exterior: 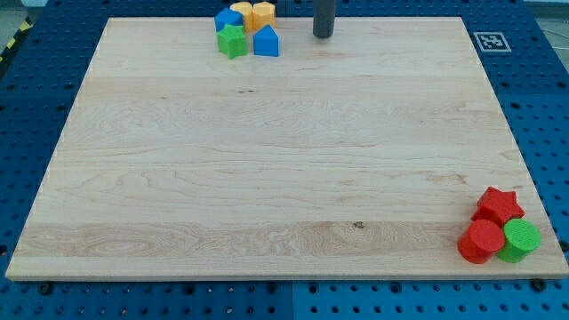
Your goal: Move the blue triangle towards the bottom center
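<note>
The blue triangle (266,42) sits near the view's top edge of the wooden board (284,160), left of centre. It is in a tight cluster with a green star (232,41), a blue block (228,20), a yellow block (243,13) and an orange block (262,14). My tip (323,36) is a dark rod standing on the board at the view's top, a short way to the right of the blue triangle, not touching it.
A red star (498,204), a red cylinder (481,241) and a green cylinder (520,239) are bunched at the board's bottom right corner. A black-and-white marker tag (491,41) sits at the top right corner.
</note>
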{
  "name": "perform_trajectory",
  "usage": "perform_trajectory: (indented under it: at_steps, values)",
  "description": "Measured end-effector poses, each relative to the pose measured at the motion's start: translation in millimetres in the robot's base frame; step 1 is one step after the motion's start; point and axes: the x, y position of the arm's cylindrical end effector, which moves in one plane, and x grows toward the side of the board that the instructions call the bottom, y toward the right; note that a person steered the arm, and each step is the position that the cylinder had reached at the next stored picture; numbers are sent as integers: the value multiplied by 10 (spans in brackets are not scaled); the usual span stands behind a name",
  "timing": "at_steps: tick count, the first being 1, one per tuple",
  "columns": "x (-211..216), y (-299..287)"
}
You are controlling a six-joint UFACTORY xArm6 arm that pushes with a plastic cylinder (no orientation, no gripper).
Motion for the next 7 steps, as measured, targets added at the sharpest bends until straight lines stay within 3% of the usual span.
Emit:
perform_trajectory:
  at_steps: [2,7]
  values:
    - [-197,-315]
    - [15,-383]
